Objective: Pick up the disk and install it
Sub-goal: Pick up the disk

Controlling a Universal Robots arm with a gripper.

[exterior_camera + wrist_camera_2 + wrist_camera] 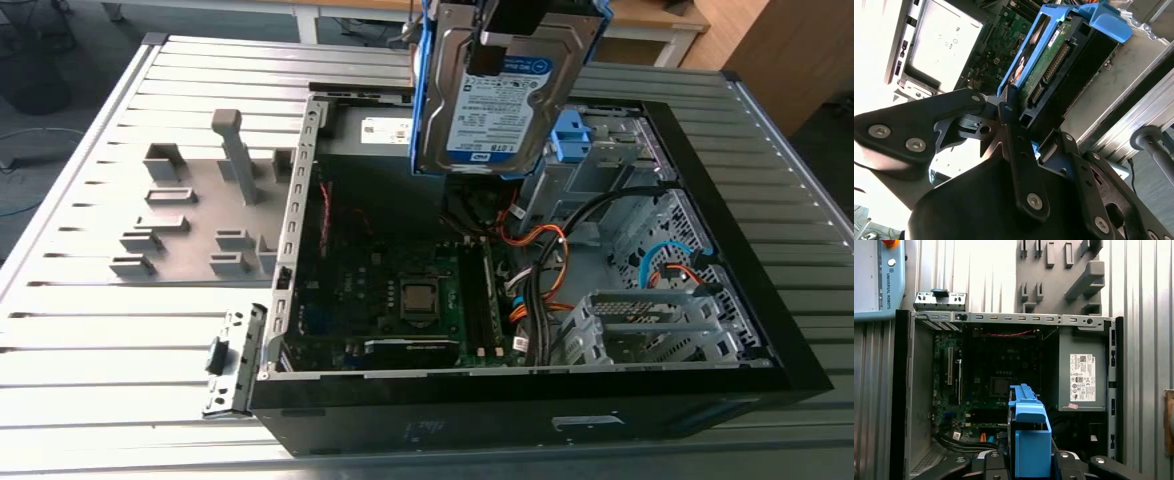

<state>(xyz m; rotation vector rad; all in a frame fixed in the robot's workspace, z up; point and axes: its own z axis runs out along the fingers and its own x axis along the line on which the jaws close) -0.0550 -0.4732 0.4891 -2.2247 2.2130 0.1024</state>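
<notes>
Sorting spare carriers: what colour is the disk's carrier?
Bright blue carrier, best in the first wrist view.

gripper (998,107) | matte black linkage arms (1019,155) | round silver screw heads (1034,201) | angular black housing (964,205)

Fingers (1013,150) pointing straight down, clamped on the upper end of the disk (501,95).

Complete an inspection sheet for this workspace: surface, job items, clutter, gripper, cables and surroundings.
Surface: ribbed metal table carrying an open computer case.
Job's things: the disk, in its blue carrier, held in the air over the case, not installed.
Clutter: grey fixture plate beside the case, at the exterior view's left.
Grippers: the gripper shut on the disk's carrier.
Cables: orange, black and blue cables looped inside the case.
Surroundings: wooden desk beyond the table; teach pendant near the case.
</notes>
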